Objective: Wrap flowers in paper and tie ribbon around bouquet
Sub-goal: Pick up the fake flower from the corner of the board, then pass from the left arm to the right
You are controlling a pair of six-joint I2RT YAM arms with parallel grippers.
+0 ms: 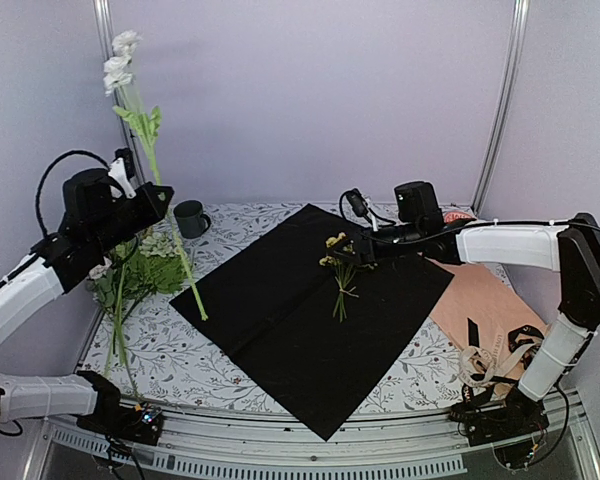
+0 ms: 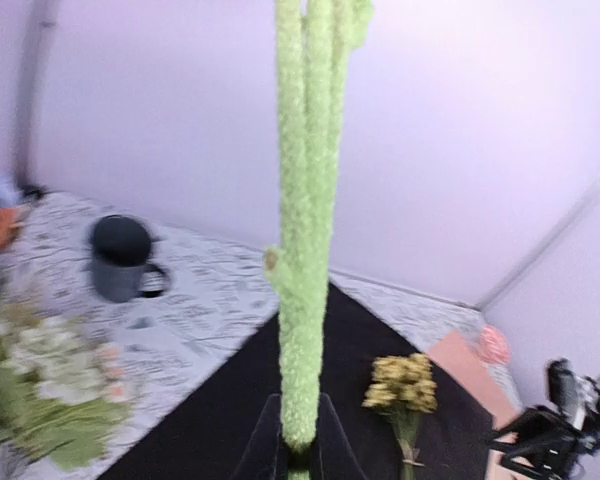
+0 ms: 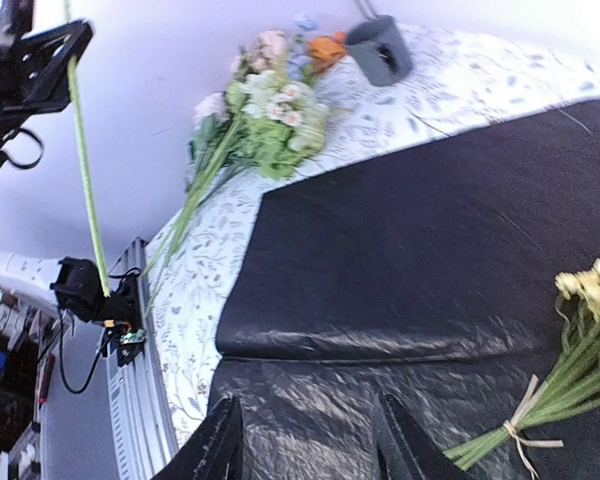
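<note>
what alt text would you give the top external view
The left gripper holds a long-stemmed white flower tilted up above the left side of the table. A black paper sheet lies spread in the middle with a small yellow bunch on it, and the open right gripper hovers at that bunch's blooms.

- We've got one long green-stemmed white flower (image 1: 138, 118) up in the air at upper left, tilted, stem tip near the paper's left corner.
- The black paper (image 1: 290, 330) lies flat mid-frame, diamond-wise.
- The cream ribbon (image 1: 485, 360) sits looped at lower right.
</note>
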